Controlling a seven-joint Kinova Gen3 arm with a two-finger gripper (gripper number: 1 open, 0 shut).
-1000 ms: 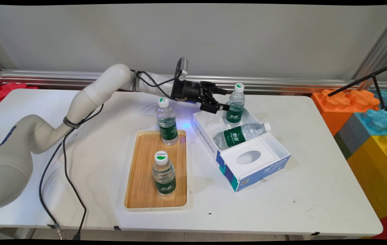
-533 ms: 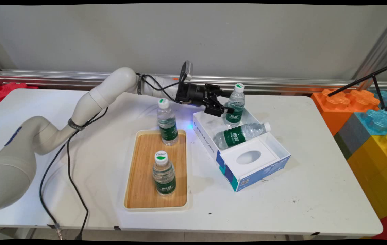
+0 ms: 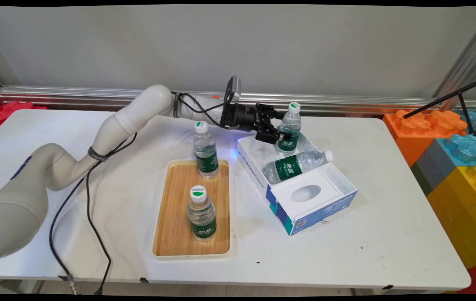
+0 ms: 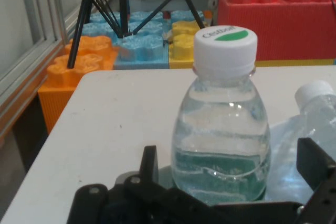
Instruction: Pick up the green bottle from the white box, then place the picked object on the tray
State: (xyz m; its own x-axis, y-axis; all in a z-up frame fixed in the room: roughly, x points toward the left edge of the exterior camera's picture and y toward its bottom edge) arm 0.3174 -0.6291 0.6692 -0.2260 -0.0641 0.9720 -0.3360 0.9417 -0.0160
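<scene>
A clear water bottle point(image 3: 291, 121) with a green label and white cap stands upright at the far end of an open white and blue box point(image 3: 305, 209). My gripper point(image 3: 282, 125) reaches in level from the left, open, with a finger on each side of this bottle. In the hand view the upright bottle point(image 4: 223, 129) fills the middle between my fingers point(image 4: 149, 162), and I cannot tell whether they touch it. A second bottle point(image 3: 296, 164) lies on its side in the box, and its cap point(image 4: 315, 95) shows at the right.
A wooden tray point(image 3: 179, 242) left of the box holds two upright bottles, one at its far end point(image 3: 205, 152) and one near the front point(image 3: 201, 213). Big coloured toy blocks point(image 3: 451, 146) and a black tripod point(image 3: 468, 104) stand past the table's right edge. Black cables point(image 3: 87, 209) hang under the arm.
My gripper has moved right, from beside the box's far corner to around the upright bottle. The bottles, box and tray have not moved.
</scene>
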